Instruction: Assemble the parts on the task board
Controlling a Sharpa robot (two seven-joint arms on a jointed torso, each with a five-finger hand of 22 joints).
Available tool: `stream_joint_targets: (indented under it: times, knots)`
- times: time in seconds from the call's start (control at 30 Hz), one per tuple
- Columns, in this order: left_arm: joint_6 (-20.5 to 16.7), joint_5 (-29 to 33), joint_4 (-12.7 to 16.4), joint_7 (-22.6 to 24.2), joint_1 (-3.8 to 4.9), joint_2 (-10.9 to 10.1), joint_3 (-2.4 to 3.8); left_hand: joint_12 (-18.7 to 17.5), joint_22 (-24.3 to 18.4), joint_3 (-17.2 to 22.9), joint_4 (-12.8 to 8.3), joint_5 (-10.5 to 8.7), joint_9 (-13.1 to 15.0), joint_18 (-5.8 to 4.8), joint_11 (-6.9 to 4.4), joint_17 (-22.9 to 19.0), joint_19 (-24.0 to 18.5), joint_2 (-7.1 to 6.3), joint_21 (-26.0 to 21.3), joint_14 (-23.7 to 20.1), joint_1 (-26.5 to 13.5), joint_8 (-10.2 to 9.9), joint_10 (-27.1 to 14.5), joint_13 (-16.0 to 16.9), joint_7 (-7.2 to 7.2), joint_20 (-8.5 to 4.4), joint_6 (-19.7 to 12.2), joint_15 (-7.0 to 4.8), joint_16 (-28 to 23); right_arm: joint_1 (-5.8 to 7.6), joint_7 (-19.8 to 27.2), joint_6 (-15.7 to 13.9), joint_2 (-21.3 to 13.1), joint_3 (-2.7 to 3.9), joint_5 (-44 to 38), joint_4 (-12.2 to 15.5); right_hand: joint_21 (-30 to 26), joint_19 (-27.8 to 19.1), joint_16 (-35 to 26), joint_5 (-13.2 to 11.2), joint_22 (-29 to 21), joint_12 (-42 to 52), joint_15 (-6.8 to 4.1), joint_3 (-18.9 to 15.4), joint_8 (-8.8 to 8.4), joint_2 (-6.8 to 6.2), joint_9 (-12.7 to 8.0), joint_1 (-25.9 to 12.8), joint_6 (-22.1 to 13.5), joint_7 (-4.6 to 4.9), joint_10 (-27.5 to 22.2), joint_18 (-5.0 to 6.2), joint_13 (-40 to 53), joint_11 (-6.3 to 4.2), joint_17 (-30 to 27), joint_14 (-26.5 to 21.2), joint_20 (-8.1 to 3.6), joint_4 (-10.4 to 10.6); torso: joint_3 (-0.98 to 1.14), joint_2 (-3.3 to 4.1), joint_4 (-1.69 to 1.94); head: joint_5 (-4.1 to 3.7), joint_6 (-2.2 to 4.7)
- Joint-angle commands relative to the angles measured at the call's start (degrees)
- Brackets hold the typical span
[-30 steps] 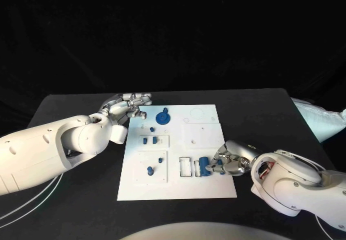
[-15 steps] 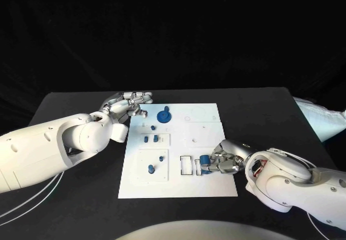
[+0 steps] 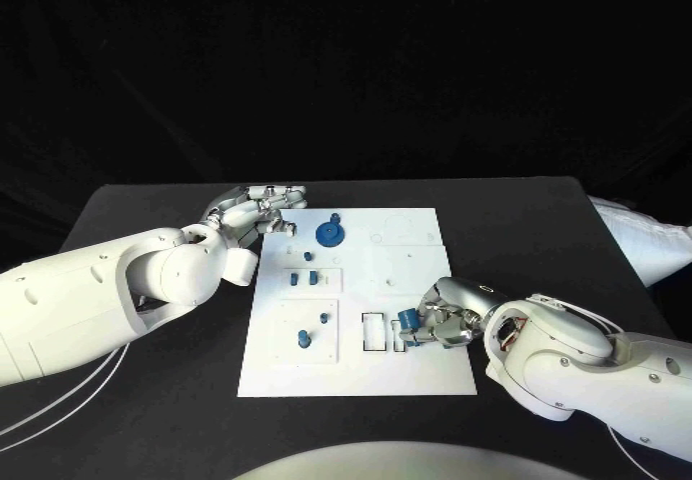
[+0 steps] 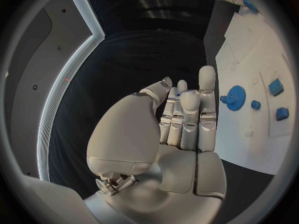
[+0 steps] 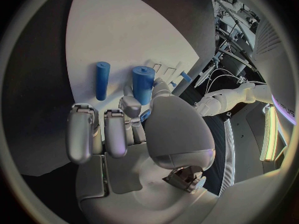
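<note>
The white task board [image 3: 404,265] lies in the middle of the black table. My right hand [image 3: 450,322] hovers over its near right part and pinches a thick blue cylinder [image 3: 410,320] between thumb and a finger, just beside the rectangular slots [image 3: 372,332]. In the right wrist view the hand [image 5: 137,129] holds that cylinder [image 5: 143,82] upright above the board [image 5: 118,30], with a slimmer blue peg [image 5: 102,79] next to it. My left hand [image 3: 260,212] hovers at the board's far left corner, fingers straight, holding nothing [image 4: 181,119].
A blue gear [image 3: 329,234] sits at the board's far left, also seen from the left wrist [image 4: 235,97]. Small blue pieces stand in the left column [image 3: 302,278] and near left panel [image 3: 302,339]. Black table surrounds the board.
My right hand has shifted a little to the left and towards the slots with the blue cylinder in it. The left hand has stayed in place.
</note>
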Motion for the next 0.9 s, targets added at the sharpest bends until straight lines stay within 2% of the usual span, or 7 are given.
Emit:
stream_joint_targets:
  times: [0.03, 0.1, 0.23, 0.47, 0.63, 0.8, 0.9]
  knots:
    - [1.1, -0.2, 0.1, 0.1, -0.06, 0.0, 0.03, 0.2, -0.1, -0.2, 0.0, -0.08, -0.1, 0.96, -0.16, -0.1, -0.2, 0.1, -0.2, -0.4, 0.0, 0.2, -0.4, 0.1, 0.03, 0.02, -0.5, -0.03, -0.3, -0.62, -0.9, 1.9, 0.0, -0.53, 2.1, -0.9, 0.4, 0.4, 0.3, 2.4, 0.2, 0.3, -0.19, 1.0, 0.47, 2.19, 0.3, 2.8, 0.1, -0.39, 0.5, -1.17, 0.4, -0.24, 2.7, 3.9, -0.22, -1.0, -0.03, -0.02, -0.08, 0.05, -0.05]
    - [1.2, -0.2, 0.1, 0.0, -0.07, 0.0, 0.03, 0.2, -0.1, -0.2, 0.0, -0.08, -0.1, 0.96, -0.16, -0.1, -0.2, 0.1, -0.2, -0.4, 0.0, 0.2, -0.4, 0.1, 0.03, 0.02, -0.5, -0.03, -0.3, -0.62, -0.5, 0.5, -0.1, -0.52, 4.2, -0.8, 0.5, 0.5, 0.4, 4.0, 0.4, 0.7, -0.32, 1.9, 0.7, 3.08, 0.5, 4.4, 0.4, -0.52, 0.9, -1.2, 1.0, -0.4, 2.9, 3.9, -0.33, -1.5, -0.01, -0.02, -0.09, 0.18, 0.0]
    - [1.3, -0.2, 0.0, -0.1, -0.14, 0.0, 0.02, 0.2, -0.1, -0.2, 0.0, -0.08, -0.1, 0.96, -0.16, -0.1, -0.2, 0.1, -0.2, -0.4, 0.0, 0.2, -0.4, 0.1, 0.03, 0.02, -0.5, -0.03, -0.3, -0.62, 1.8, -2.7, -0.5, -0.51, 8.4, 0.0, 0.6, 0.5, 0.5, 5.7, 0.4, 0.9, -0.43, 2.6, 0.93, 3.91, 0.7, 5.3, 0.6, -0.66, 1.2, -1.21, 1.5, -0.55, 2.8, 3.9, -0.44, -1.6, 0.05, -0.02, -0.15, 0.25, 0.07]
    - [1.4, -0.2, 0.0, -0.2, -0.21, 0.0, 0.01, 0.2, -0.1, -0.2, 0.0, -0.08, -0.1, 0.96, -0.16, -0.1, -0.2, 0.1, -0.2, -0.4, 0.0, 0.2, -0.4, 0.1, 0.03, 0.02, -0.5, -0.03, -0.3, -0.31, 4.3, -6.9, -1.3, -0.33, 13.9, 2.9, 0.7, 0.5, 0.5, 6.7, 0.6, 1.5, -0.64, 2.2, 1.28, 4.51, 1.3, 3.5, 1.7, -1.03, 2.3, -1.22, 2.5, -0.81, 2.9, 3.9, -0.63, 0.3, -0.03, 0.0, -0.07, 0.11, 0.18]
    - [1.5, -0.2, 0.0, -0.3, -0.23, 0.1, 0.01, 0.2, -0.2, -0.3, 0.1, -0.07, -0.1, 0.98, -0.15, -0.2, -0.3, 0.15, -0.4, -0.5, -0.1, 0.2, -0.5, 0.1, 0.03, 0.04, -0.6, -0.02, -0.3, 0.09, 3.9, -6.7, -1.1, -0.25, 15.0, 3.6, 0.7, 0.5, 0.5, 6.8, 0.6, 1.2, -0.68, 1.2, 1.2, 4.32, 1.6, 1.8, 1.9, -1.07, 2.4, -1.22, 2.5, -0.84, 2.9, 3.9, -0.68, 0.7, -0.06, 0.03, -0.02, 0.12, 0.26]
    - [1.6, -0.2, 0.1, -0.4, -0.24, 0.0, 0.0, 0.3, -0.2, -0.3, 0.1, -0.07, -0.1, 0.98, -0.15, -0.2, -0.3, 0.15, -0.4, -0.5, -0.1, 0.2, -0.5, 0.1, 0.03, 0.04, -0.6, -0.02, -0.3, 0.22, 2.8, -5.0, 0.0, -0.22, 14.8, 3.4, 0.7, 0.4, 0.5, 6.6, 0.6, 1.3, -0.76, 0.5, 1.26, 4.44, 1.9, 0.6, 2.4, -1.23, 2.7, -1.22, 2.9, -0.95, 2.8, 3.8, -0.74, 0.7, -0.07, 0.05, -0.06, 0.45, 0.13]
    - [1.7, -0.2, 0.1, -0.4, -0.24, 0.0, 0.0, 0.3, -0.2, -0.3, 0.1, -0.07, -0.1, 0.98, -0.15, -0.3, -0.3, 0.15, -0.4, -0.5, -0.1, 0.2, -0.6, 0.1, 0.03, 0.04, -0.6, -0.01, -0.3, 0.25, 1.9, -4.0, 1.0, -0.22, 14.1, 3.0, 0.6, 0.4, 0.4, 5.1, 0.6, 1.3, -0.8, -0.4, 1.15, 4.95, 2.2, -1.3, 2.5, -1.32, 2.9, -1.21, 3.1, -0.97, 2.7, 3.8, -0.78, 0.7, -0.09, 0.0, -0.1, 0.47, 0.11]
